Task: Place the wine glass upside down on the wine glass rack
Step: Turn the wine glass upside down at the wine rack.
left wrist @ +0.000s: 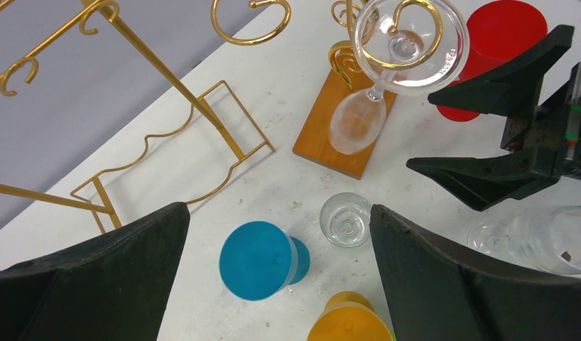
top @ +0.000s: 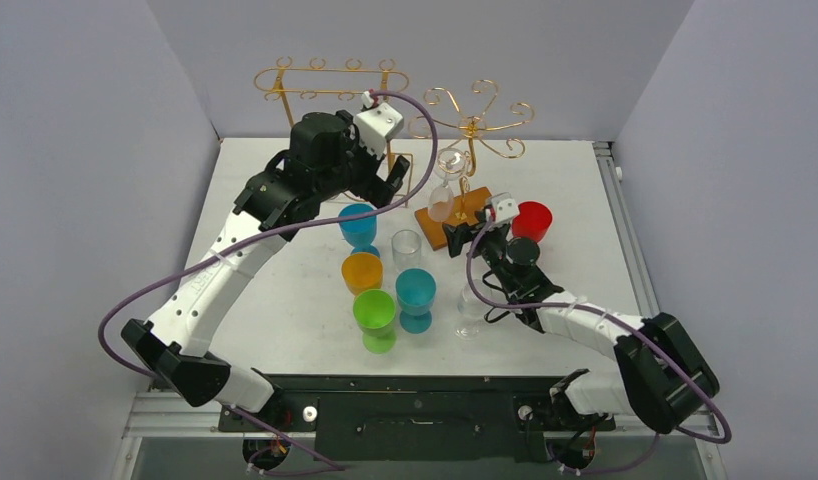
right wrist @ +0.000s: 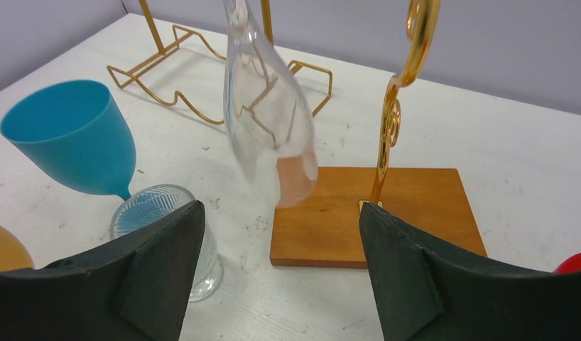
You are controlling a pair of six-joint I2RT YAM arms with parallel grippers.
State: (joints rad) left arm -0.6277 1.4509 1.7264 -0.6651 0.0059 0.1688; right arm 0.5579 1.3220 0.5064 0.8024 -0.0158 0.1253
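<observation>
five coloured cups: a blue cup (top: 358, 224), an orange cup (top: 362, 270), a green cup (top: 374, 312), a teal cup (top: 416, 290), a red cup (top: 532, 220). three clear glasses: a hanging wine glass (top: 444, 196), a tumbler (top: 406, 246), a standing wine glass (top: 472, 312). two gold racks: a long rack (top: 330, 70), a branched rack (top: 472, 123).

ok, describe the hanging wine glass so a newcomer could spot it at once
At the far side of the white table stands a gold rack with spiral arms on a wooden base. A clear wine glass hangs from one arm, tilted, bowl down over that base. It alone is off the table and inverted; the coloured goblets and other clear glasses sit on the tabletop.
</observation>
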